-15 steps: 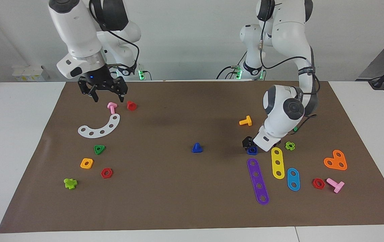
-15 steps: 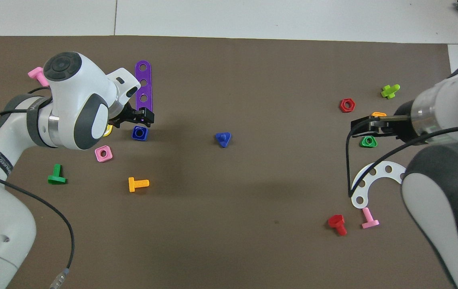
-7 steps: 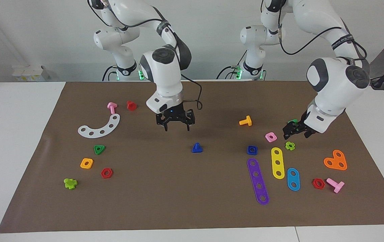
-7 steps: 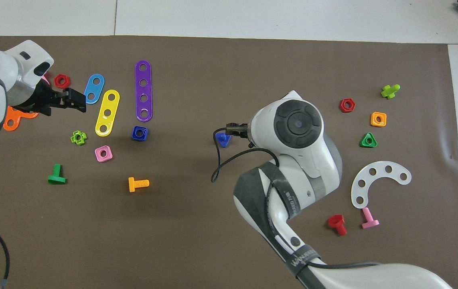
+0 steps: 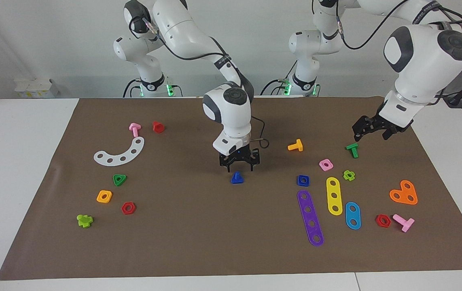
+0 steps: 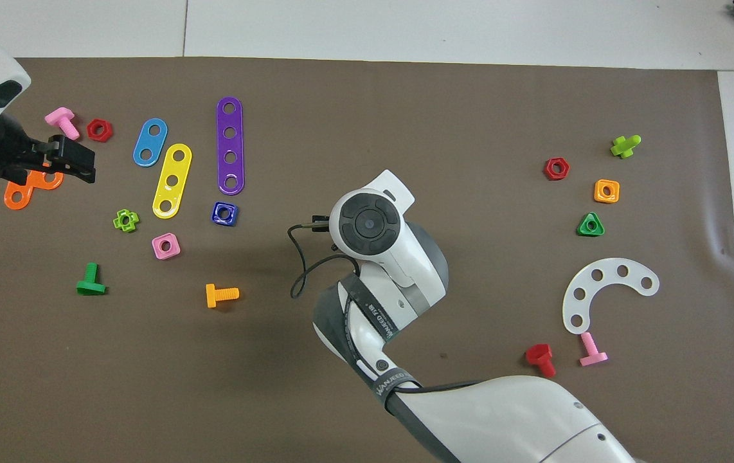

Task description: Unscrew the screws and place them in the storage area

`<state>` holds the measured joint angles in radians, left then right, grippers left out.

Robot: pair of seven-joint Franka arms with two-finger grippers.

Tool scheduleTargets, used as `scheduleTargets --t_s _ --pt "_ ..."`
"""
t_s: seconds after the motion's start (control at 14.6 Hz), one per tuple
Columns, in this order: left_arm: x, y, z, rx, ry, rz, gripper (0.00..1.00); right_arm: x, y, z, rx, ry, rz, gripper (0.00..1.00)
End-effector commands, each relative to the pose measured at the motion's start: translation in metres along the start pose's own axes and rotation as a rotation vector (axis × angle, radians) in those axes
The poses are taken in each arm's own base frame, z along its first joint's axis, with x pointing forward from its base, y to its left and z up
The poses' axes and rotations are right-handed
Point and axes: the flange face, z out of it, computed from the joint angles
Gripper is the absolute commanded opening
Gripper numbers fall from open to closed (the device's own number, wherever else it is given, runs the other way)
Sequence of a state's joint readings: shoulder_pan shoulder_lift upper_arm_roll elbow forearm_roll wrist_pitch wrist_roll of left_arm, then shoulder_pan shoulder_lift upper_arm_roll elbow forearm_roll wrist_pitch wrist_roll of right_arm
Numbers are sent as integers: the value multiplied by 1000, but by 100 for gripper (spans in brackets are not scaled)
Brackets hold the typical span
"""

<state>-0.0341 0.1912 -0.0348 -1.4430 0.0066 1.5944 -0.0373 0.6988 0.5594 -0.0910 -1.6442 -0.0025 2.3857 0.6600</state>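
The dark-blue triangular bolt stands head down on the brown paper mat near its middle. My right gripper is open and points down, just above the bolt with a finger to each side, not touching it. In the overhead view the right arm's wrist covers the bolt and the gripper. My left gripper is open and empty, raised over the mat's end by the left arm, high above the nuts and plates there. In the overhead view it covers part of the orange heart plate.
A blue square nut, purple, yellow and blue plates, a pink nut and an orange bolt lie toward the left arm's end. A white curved plate, nuts and bolts lie toward the right arm's end.
My right gripper has swung from its own end to the mat's middle and come down over the blue bolt. My left gripper has left the blue square nut and risen.
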Motion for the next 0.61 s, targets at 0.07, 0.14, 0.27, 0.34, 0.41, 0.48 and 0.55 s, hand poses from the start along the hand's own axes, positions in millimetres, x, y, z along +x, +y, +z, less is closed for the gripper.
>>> scheduleTargets --t_s 0.07,0.14,0.27,0.34,0.41,0.48,0.55 --pt "-10 6 -22 20 41 4 100 11 5 6 -16 35 -11 75" --pt "-9 7 -23 18 53 5 100 11 6 7 -20 34 -14 71" --pt "-8 7 -17 18 62 8 100 11 6 7 -22 36 -16 66" --pt "-8 7 -13 18 68 6 100 12 7 7 -22 38 -17 65" --pt "-9 6 -13 17 82 5 100 15 9 6 -28 46 -22 60" --pt "-10 5 -8 17 88 6 100 15 9 6 -31 50 -25 57" --pt "-13 4 -4 18 93 5 100 15 9 6 -33 47 -26 56"
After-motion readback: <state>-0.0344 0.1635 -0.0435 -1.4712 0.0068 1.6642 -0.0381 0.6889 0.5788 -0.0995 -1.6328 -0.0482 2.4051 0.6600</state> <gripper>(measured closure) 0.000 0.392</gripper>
